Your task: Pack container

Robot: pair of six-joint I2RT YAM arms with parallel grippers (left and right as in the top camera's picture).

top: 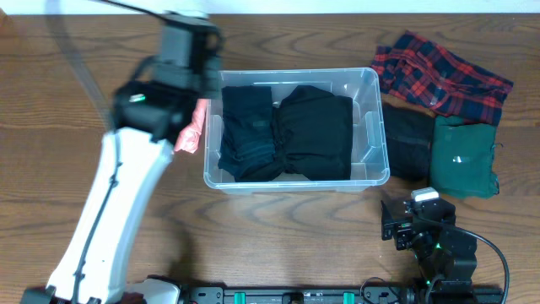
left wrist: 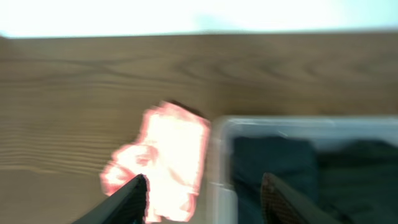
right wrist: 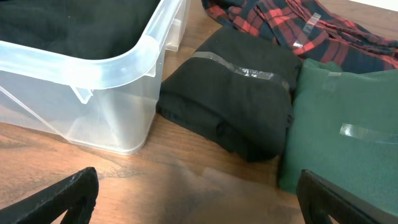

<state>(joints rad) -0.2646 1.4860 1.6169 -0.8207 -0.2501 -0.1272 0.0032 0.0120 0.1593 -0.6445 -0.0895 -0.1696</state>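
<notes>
Container (top: 295,185) sits mid-desk, long axis parallel to the front edge. It holds two dark folded garments (top: 316,135) side by side. Pink garment (top: 193,128) lies on the desk just beside its left short wall, under the left gripper (left wrist: 204,186); jaws parted, nothing clamped. Black bundle (right wrist: 230,99), green bundle (right wrist: 348,137) and plaid cloth (top: 443,72) lie off its right end. Right gripper (right wrist: 196,180) is wide, empty and nearer these.

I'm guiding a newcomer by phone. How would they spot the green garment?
Start at the clear container in the middle of the table. To its right lie three garments: red plaid at the back, a black one next to the container, then the green garment beside that. It alone is plain dark green, folded square.
</notes>
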